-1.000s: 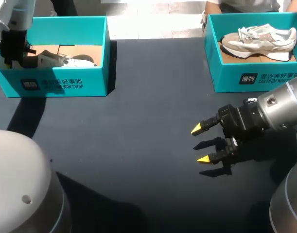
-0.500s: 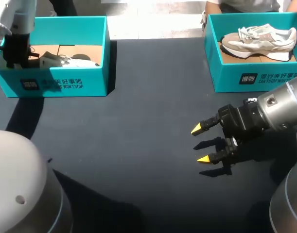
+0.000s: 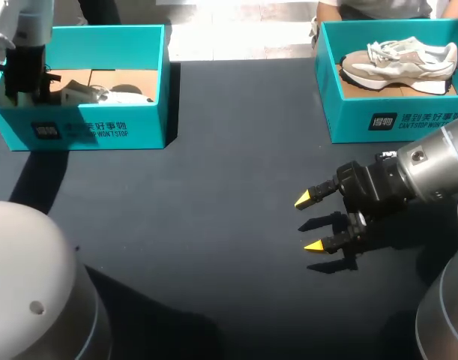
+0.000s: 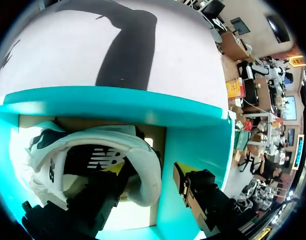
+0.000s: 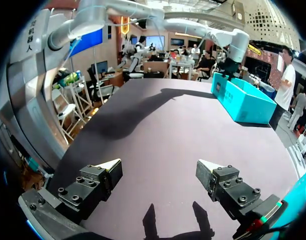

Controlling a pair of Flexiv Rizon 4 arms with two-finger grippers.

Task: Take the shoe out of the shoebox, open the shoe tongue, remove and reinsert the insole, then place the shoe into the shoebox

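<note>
A white and grey shoe (image 3: 101, 94) lies in the teal left shoebox (image 3: 101, 131) at the table's far left. My left gripper (image 3: 22, 79) hangs over that box's left end, at the shoe's heel. In the left wrist view the left gripper (image 4: 145, 172) is open. One finger (image 4: 100, 197) sits inside the shoe's (image 4: 137, 160) heel opening and the other (image 4: 195, 192) stands off against the teal box wall (image 4: 193, 145). My right gripper (image 3: 315, 223) hovers open over the bare table at the right, holding nothing (image 5: 158, 172).
A second teal shoebox (image 3: 363, 124) stands at the far right with a white and beige shoe (image 3: 401, 64) in it. Dark tabletop (image 3: 214, 210) stretches between the two boxes. In the right wrist view the left box (image 5: 243, 100) is far ahead.
My left gripper's fingers have spread apart and let go of the shoe's heel, and the shoe rests in the left box. The right arm has not moved.
</note>
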